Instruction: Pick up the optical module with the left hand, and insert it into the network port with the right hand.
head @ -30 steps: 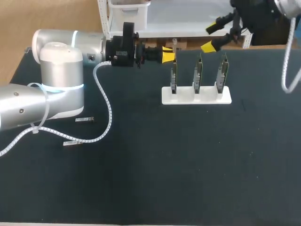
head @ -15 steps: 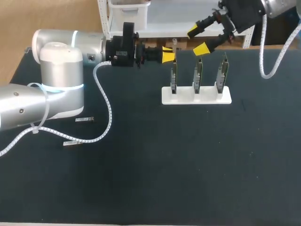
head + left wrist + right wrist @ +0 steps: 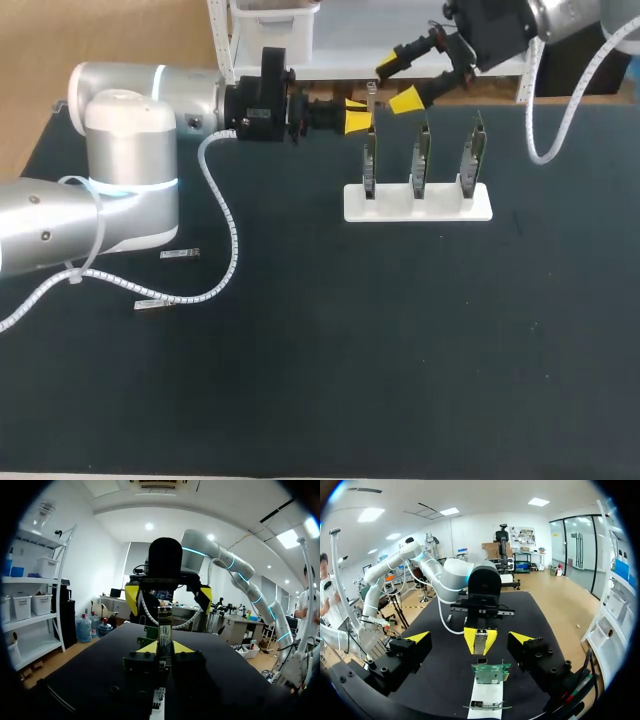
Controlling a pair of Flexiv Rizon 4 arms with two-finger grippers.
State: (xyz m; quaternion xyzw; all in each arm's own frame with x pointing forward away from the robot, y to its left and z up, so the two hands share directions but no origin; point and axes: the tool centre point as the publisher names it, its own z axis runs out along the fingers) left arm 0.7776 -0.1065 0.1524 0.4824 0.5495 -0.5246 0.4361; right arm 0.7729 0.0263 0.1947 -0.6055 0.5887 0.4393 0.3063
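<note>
My left gripper (image 3: 358,119) is shut on the optical module (image 3: 371,94), a small silver bar held upright above the back of the table, over the leftmost board. In the left wrist view the optical module (image 3: 164,628) sticks out between the yellow tips of the left gripper (image 3: 165,648). My right gripper (image 3: 398,82) hangs open just right of the module, facing it, one tip to the back and one to the front. In the right wrist view the optical module (image 3: 480,641) lies ahead of the open right gripper (image 3: 470,638), level with its tips but touching neither. The network port boards (image 3: 421,155) stand upright in a white stand (image 3: 440,205).
Two spare modules (image 3: 180,254) (image 3: 152,303) lie on the black table near my left arm's base. A white cable (image 3: 226,240) from the left arm loops over the table. One green board (image 3: 491,672) on the white stand (image 3: 486,695) sits below the right gripper.
My right arm has swung left, bringing its open gripper close to the held module. The left arm and the module have stayed still.
</note>
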